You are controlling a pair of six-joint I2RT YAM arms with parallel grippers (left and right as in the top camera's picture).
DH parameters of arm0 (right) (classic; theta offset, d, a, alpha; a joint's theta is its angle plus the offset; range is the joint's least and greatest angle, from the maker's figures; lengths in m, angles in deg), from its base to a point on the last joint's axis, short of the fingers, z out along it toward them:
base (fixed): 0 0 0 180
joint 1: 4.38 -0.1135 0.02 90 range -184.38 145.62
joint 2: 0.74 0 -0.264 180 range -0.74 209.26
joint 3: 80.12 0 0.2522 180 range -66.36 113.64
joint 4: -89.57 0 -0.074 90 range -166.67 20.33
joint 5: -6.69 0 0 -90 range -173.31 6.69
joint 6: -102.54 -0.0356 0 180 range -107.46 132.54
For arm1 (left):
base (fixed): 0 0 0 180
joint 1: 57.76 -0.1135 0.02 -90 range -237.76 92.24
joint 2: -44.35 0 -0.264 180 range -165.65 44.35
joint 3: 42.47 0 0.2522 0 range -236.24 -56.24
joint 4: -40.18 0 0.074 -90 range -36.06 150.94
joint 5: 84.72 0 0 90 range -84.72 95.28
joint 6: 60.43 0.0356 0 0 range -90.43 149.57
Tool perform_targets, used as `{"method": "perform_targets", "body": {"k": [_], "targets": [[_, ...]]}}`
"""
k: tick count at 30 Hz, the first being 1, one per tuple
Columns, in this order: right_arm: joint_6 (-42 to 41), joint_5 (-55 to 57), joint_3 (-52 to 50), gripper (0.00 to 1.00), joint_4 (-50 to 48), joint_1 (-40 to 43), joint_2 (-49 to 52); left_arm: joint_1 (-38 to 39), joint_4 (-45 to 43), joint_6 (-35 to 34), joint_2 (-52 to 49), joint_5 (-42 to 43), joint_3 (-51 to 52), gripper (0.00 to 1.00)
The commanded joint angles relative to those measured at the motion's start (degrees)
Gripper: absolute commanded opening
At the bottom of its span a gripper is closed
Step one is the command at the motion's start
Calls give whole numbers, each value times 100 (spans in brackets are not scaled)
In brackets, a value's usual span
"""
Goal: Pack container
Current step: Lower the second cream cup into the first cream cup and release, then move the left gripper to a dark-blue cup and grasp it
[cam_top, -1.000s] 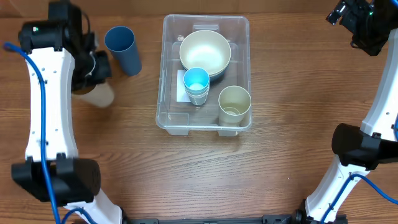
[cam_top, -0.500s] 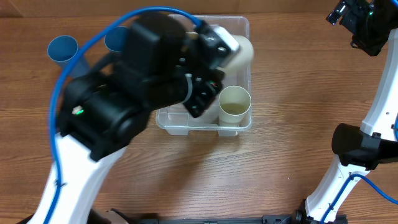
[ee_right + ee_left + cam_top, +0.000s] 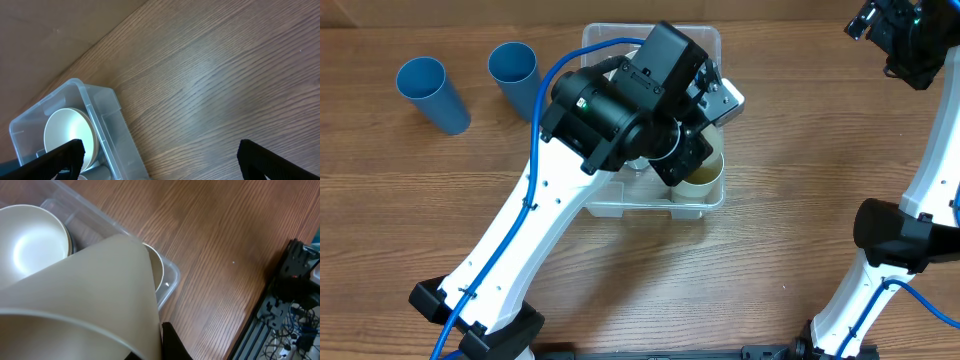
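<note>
The clear container [image 3: 592, 60] stands at the table's middle back. It holds a white bowl [image 3: 30, 245] and an upright cream cup [image 3: 705, 176]; my left arm hides the rest of its inside. My left gripper [image 3: 708, 98] hovers over the container's right half, shut on a second cream cup [image 3: 85, 295], which fills the left wrist view above the standing cup's rim [image 3: 159, 269]. My right gripper [image 3: 162, 160] is wide open and empty, high at the far right [image 3: 900, 40]. It looks down on the container's corner [image 3: 95, 115].
Two blue cups [image 3: 425, 92] [image 3: 513, 68] stand on the wooden table left of the container. My right arm's base [image 3: 900, 240] is at the right edge. Cables and a frame [image 3: 295, 305] lie beyond the table edge.
My left arm has swung from the far left to over the container, carrying the cream cup, and now sits higher over the right half. Both blue cups show.
</note>
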Motion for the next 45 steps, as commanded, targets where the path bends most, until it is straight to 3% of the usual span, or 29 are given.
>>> {"method": "perform_targets", "body": {"k": [1, 20, 21, 22, 23, 26, 33, 37, 39, 43, 45], "targets": [[35, -31, 142, 100, -15, 20, -221, 22, 2, 105, 46, -61, -50, 4], [35, -31, 142, 100, -17, 20, -221, 26, 302, 111, 46, 293, -37, 5], [35, -31, 142, 100, -17, 20, -221, 26, 289, 111, 46, 293, -17, 12], [35, -31, 142, 100, -15, 20, -221, 24, 275, 111, 46, 293, 9, 31], [35, -31, 142, 100, -17, 20, -221, 26, 269, 111, 46, 293, 31, 40], [35, -31, 142, 100, -17, 20, -221, 26, 249, 109, 46, 295, 31, 61], [35, -31, 142, 100, -17, 20, -221, 22, 149, 101, 48, 114, 22, 66], [35, -31, 142, 100, -17, 20, -221, -295, 59, -1316, 105, -1838, -658, 76], [35, -31, 142, 100, -17, 20, -221, -938, 57, -1589, 122, -2282, -1054, 87], [35, -31, 142, 100, -17, 20, -221, -2782, -140, -1786, -140, -2323, -876, 88], [35, -31, 142, 100, -17, 20, -221, -3261, -321, -1941, -437, -2155, -789, 91]]}}
